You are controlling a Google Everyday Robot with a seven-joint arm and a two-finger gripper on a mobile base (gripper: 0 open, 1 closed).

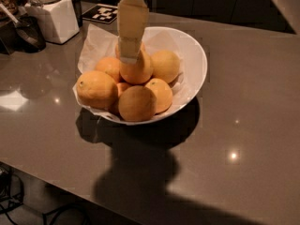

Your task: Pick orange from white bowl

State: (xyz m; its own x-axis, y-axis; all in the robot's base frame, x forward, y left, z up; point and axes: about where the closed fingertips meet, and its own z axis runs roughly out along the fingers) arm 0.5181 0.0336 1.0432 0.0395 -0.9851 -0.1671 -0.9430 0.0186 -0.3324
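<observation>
The white bowl (194,55), lined with crinkled white paper, stands on the grey counter and holds several oranges. One orange (137,73) lies on top of the pile in the middle. My gripper (129,56) comes down from the top of the view on a cream-coloured arm, and its tip hovers over the upper left of that orange. A larger orange (96,89) lies at the bowl's left rim. Others lie in front and to the right.
A white square jar (52,15) and a dark utensil holder (26,32) stand at the back left. A black-and-white tag (104,14) lies behind the bowl. The counter's front edge runs across the lower left.
</observation>
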